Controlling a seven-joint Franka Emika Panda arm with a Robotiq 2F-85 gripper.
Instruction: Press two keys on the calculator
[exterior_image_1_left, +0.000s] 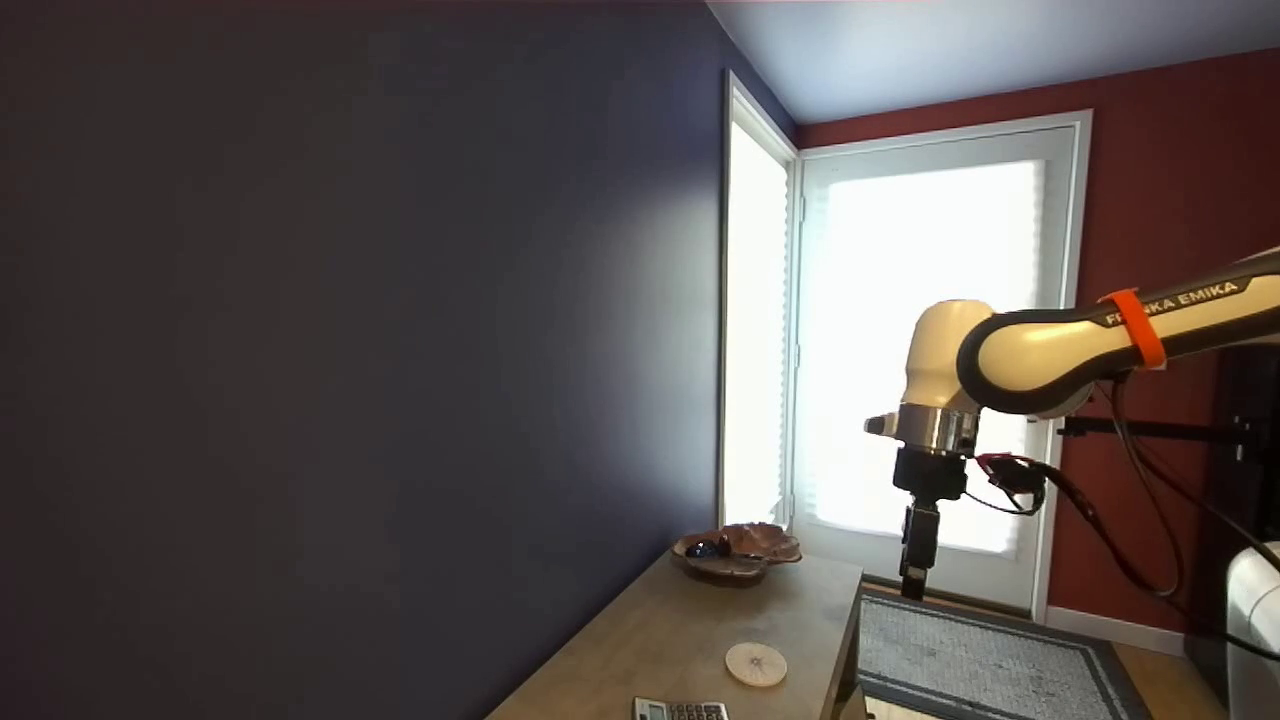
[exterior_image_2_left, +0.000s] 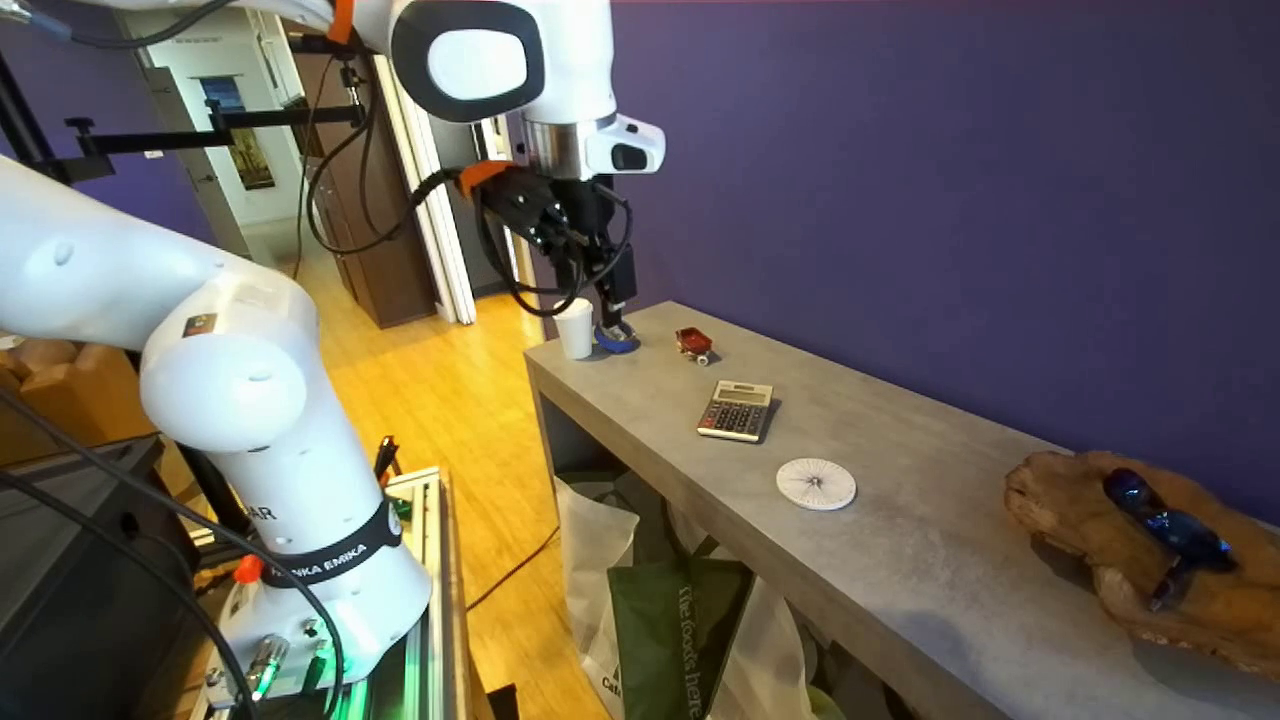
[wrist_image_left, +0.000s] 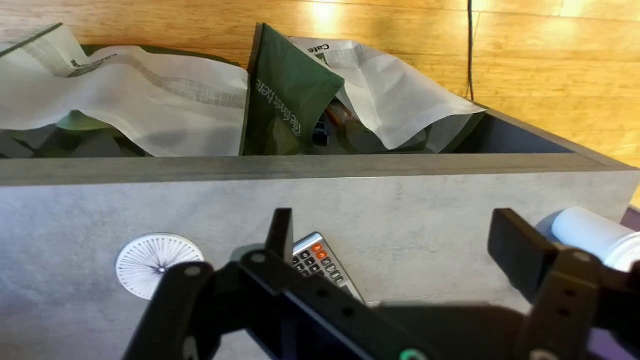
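The calculator lies flat on the grey table. In both exterior views it shows as a small silver-framed device with dark keys (exterior_image_1_left: 682, 711) (exterior_image_2_left: 737, 412); in the first of these points the frame's bottom edge cuts it off. In the wrist view the calculator (wrist_image_left: 327, 262) shows black, grey and orange keys, and the left-hand finger and its linkage hide the rest. My gripper (wrist_image_left: 395, 240) is open, its fingers wide apart with nothing between them. It hangs pointing down above table height, apart from the calculator. It also shows in both exterior views (exterior_image_1_left: 912, 585) (exterior_image_2_left: 615, 310).
A white disc (exterior_image_2_left: 816, 484) lies beside the calculator. A red toy cart (exterior_image_2_left: 694, 345), a blue ring (exterior_image_2_left: 616, 340) and a white cup (exterior_image_2_left: 575, 330) stand toward one end. A brown wooden bowl (exterior_image_2_left: 1070, 510) holds sunglasses. A dark wall backs the table (exterior_image_2_left: 920, 560); bags (wrist_image_left: 285, 95) sit below.
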